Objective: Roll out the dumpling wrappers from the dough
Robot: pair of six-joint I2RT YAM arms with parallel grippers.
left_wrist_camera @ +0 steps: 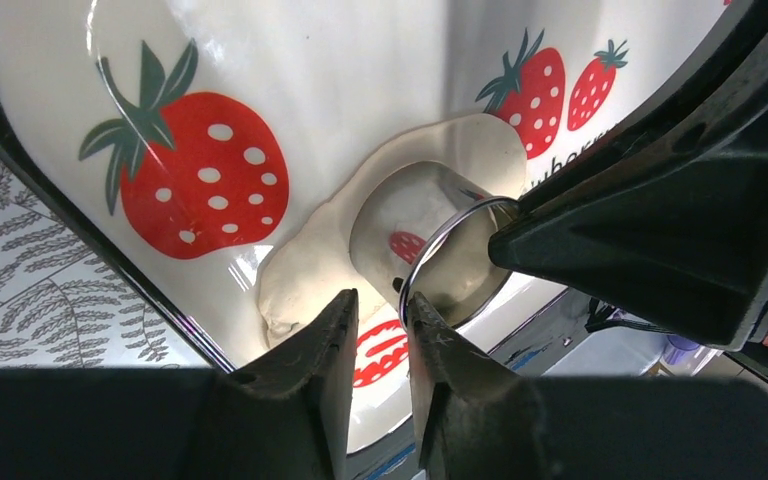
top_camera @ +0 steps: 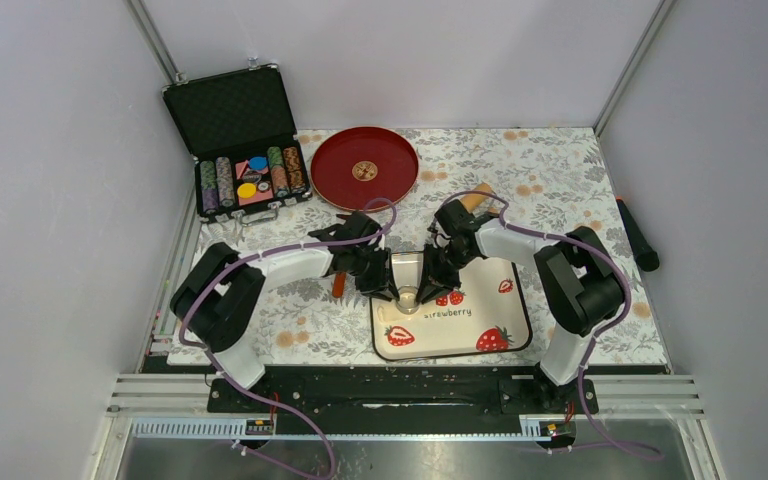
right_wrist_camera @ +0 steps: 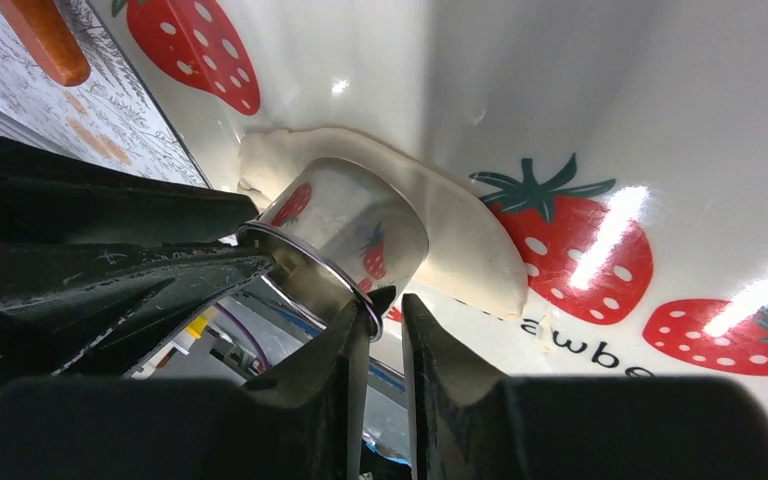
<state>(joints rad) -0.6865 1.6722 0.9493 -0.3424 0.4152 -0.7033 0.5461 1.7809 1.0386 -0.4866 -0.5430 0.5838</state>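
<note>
The dough [left_wrist_camera: 305, 265] lies as a flattened pale oval on the strawberry tray [top_camera: 505, 310]. A shiny metal ring cutter [left_wrist_camera: 430, 215] stands on it, also seen from the right wrist as cutter [right_wrist_camera: 350, 225] on dough [right_wrist_camera: 470, 240]. My left gripper [left_wrist_camera: 380, 300] and right gripper [right_wrist_camera: 388, 300] meet at the cutter [top_camera: 407, 297] from either side. Each has a narrow gap between its jaws. The cutter's top rim rests against one finger of each, and the other finger stands apart from it. No separate dumpling wrappers are in view.
A red plate [top_camera: 364, 167] with a gold emblem sits at the back, beside an open case of poker chips [top_camera: 235, 140]. A tan roller [top_camera: 475, 200] lies behind the right arm. An orange handle [right_wrist_camera: 50, 40] lies left of the tray. A black object [top_camera: 638, 235] lies far right.
</note>
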